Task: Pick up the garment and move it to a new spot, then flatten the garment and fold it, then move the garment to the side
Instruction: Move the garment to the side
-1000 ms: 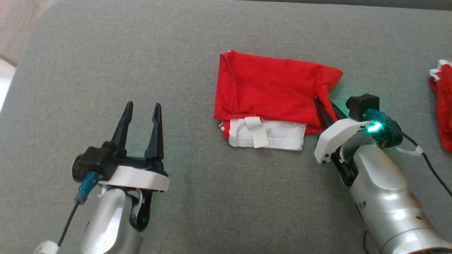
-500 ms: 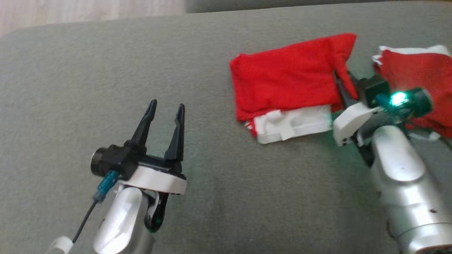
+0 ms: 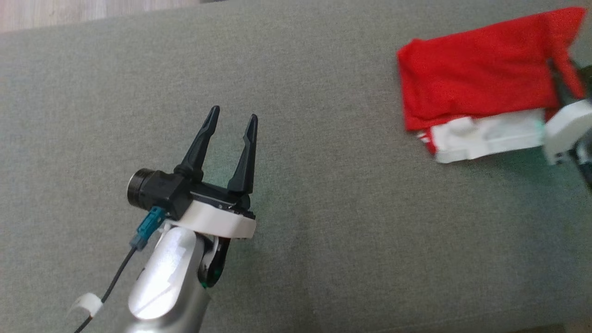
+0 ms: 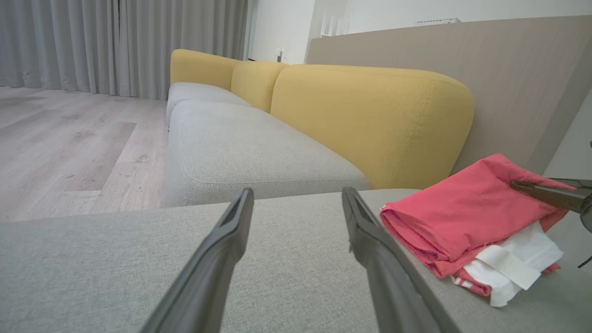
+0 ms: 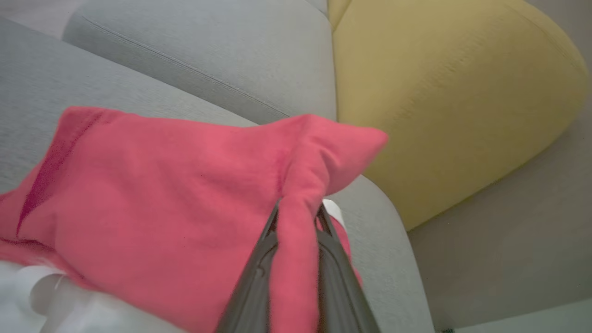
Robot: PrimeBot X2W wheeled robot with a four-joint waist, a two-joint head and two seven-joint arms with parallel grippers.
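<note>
The garment (image 3: 476,83) is a folded red cloth with a white layer sticking out of its near edge. It lies on the grey cushion (image 3: 323,194) at the far right of the head view. My right gripper (image 3: 556,70) is shut on a pinched fold at the garment's right corner, and the right wrist view shows red fabric (image 5: 162,194) bunched between the dark fingers (image 5: 259,259). My left gripper (image 3: 234,113) hovers open and empty over bare cushion, well left of the garment (image 4: 462,212). The right gripper's finger (image 4: 536,190) also appears in the left wrist view.
A yellow sofa back (image 4: 370,115) and a grey sofa seat (image 4: 240,148) stand beyond the cushion's far edge. Wooden floor (image 4: 60,138) and grey curtains (image 4: 92,41) lie to the left. A strip of floor (image 3: 69,11) shows past the cushion's top left edge.
The head camera has swung, shifting the whole picture. The right gripper has dragged the garment to the right, farther from my left gripper, which stays open.
</note>
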